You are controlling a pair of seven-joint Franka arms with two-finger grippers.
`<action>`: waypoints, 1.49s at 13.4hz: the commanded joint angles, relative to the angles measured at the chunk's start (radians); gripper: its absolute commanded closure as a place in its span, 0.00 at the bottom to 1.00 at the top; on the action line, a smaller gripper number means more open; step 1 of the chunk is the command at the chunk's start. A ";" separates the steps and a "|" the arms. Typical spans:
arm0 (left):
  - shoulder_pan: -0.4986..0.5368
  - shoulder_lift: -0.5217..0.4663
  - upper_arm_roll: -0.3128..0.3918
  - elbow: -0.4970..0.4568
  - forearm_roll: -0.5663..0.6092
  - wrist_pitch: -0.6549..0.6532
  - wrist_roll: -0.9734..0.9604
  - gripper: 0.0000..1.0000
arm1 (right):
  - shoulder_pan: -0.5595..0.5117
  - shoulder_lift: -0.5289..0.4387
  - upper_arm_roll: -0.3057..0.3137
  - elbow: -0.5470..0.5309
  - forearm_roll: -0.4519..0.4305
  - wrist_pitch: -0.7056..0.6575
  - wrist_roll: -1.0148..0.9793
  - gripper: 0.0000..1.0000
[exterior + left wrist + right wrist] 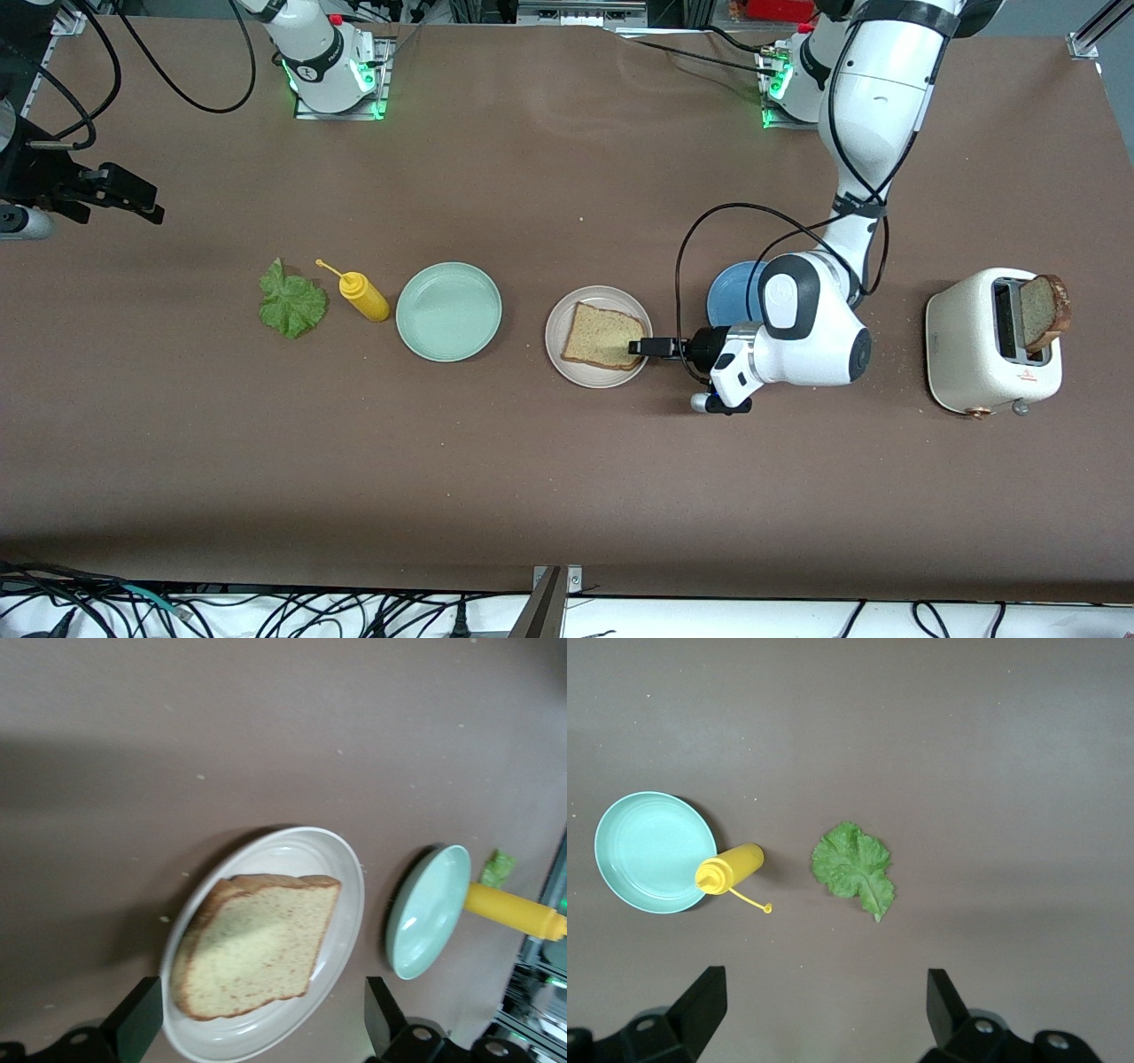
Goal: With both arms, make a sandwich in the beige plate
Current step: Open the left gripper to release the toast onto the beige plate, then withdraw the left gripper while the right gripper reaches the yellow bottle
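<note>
Front view, beige plate: the beige plate (560,353) sits on the brown counter (567,478), between the mint-green plate (448,311) and the blue plate (732,292).
Front view, bread: one bread slice (601,335) lies flat on the beige plate.
Front view, left pincer: the left pincer (640,347) is at the plate's rim toward the left arm's end, low over the slice's edge.
Front view, second slice: another slice (1044,312) stands upright in the white toaster (990,344) toward the left arm's end.
Front view, lettuce: the lettuce leaf (291,304) lies on the counter just beside the yellow squeeze bottle (363,295), toward the right arm's end.
Front view, right pincer: the right pincer (133,197) hangs over the counter's edge at the right arm's end; that arm waits.
Left wrist view: both fingers (135,1020) stand wide apart, nothing between them; the slice rests on the plate, free of them.
Right wrist view: fingers (700,1005) spread apart and empty, above bare counter; lettuce, bottle and mint-green plate lie below.
</note>
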 commanded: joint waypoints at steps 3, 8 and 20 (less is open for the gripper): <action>0.019 -0.055 0.037 -0.002 0.160 -0.016 -0.045 0.00 | 0.010 0.040 -0.004 0.008 0.011 -0.021 -0.001 0.00; 0.105 -0.126 0.035 -0.002 0.429 -0.086 -0.045 0.00 | 0.009 0.122 -0.005 0.018 0.023 -0.021 -0.240 0.00; 0.252 -0.291 0.035 -0.001 0.833 -0.295 -0.033 0.00 | -0.178 0.456 -0.079 -0.063 0.627 -0.017 -1.464 0.00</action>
